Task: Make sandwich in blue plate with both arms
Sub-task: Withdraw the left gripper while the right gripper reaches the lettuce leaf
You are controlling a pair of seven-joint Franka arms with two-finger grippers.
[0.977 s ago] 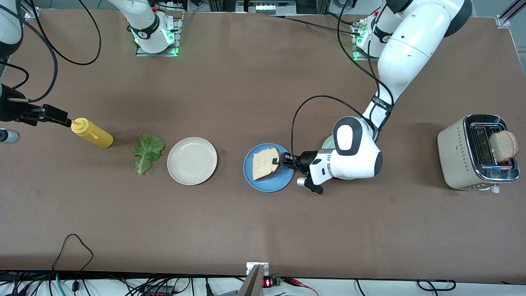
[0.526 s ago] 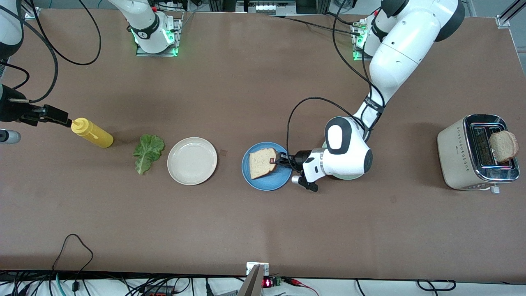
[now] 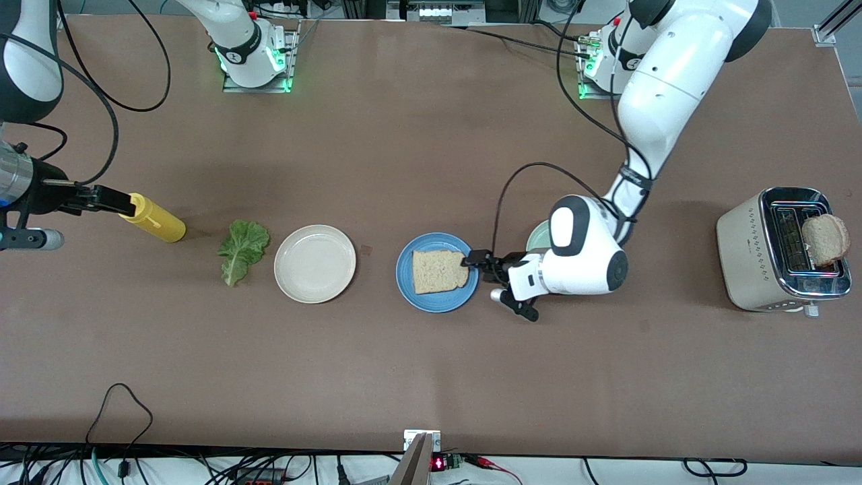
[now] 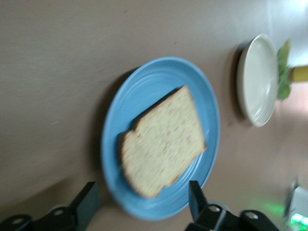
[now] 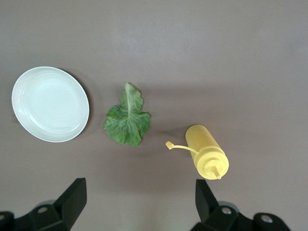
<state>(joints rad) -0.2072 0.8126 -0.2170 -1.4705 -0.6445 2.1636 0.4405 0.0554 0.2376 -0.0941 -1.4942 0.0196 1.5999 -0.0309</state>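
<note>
Left claw (image 3: 473, 260) hangs with its fingers wide apart at the rim of the blue plate (image 3: 412, 294), holding nothing; one bread slice (image 3: 439, 271) lies flat on this plate, in the middle of the counter (image 3: 431, 377). Right claw (image 3: 108, 200) is also wide and empty, over the yellow bottle (image 3: 156, 220) at the right arm's end. Between them lie the lettuce leaf (image 3: 242, 250) and cream plate (image 3: 314, 263).

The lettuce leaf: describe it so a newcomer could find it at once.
Start at the cream-white plate mid-table. Toward the right arm's end, the lettuce leaf lies flat between that plate and the yellow squeeze bottle. It is the only crinkled green thing there.
</note>
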